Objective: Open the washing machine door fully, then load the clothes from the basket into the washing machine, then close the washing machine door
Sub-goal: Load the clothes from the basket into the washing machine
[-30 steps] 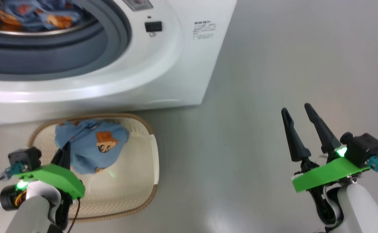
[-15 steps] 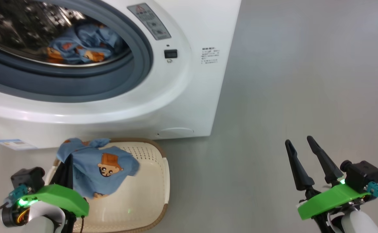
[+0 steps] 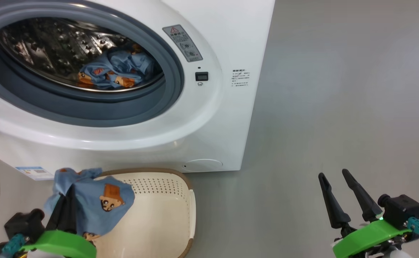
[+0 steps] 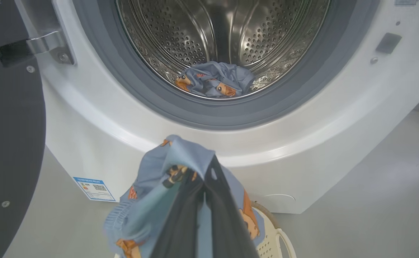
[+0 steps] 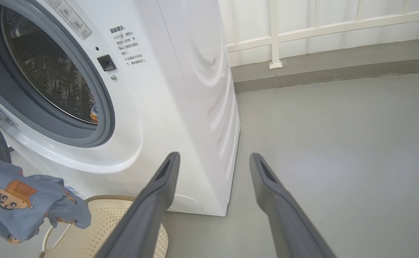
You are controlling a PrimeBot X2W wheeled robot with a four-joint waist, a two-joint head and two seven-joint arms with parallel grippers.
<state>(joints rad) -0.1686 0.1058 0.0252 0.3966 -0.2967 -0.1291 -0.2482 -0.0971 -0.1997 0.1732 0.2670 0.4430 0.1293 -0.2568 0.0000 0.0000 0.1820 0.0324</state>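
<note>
Now holding one shirt (image 3: 98, 204) just above the basket (image 3: 191, 215), pinched tight in the left claw (image 4: 209, 168), for dropping into the washer (image 3: 224, 136). Hanging the right claw (image 3: 333, 173) wide open and empty, out of the way.

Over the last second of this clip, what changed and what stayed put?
The left gripper, shut on a blue garment, has raised it from the bottom of the basket toward the left rim, where it now hangs. The head camera tilted up, so the washing machine only seems lower. Unchanged: right gripper open and idle, another garment in the drum.
</note>
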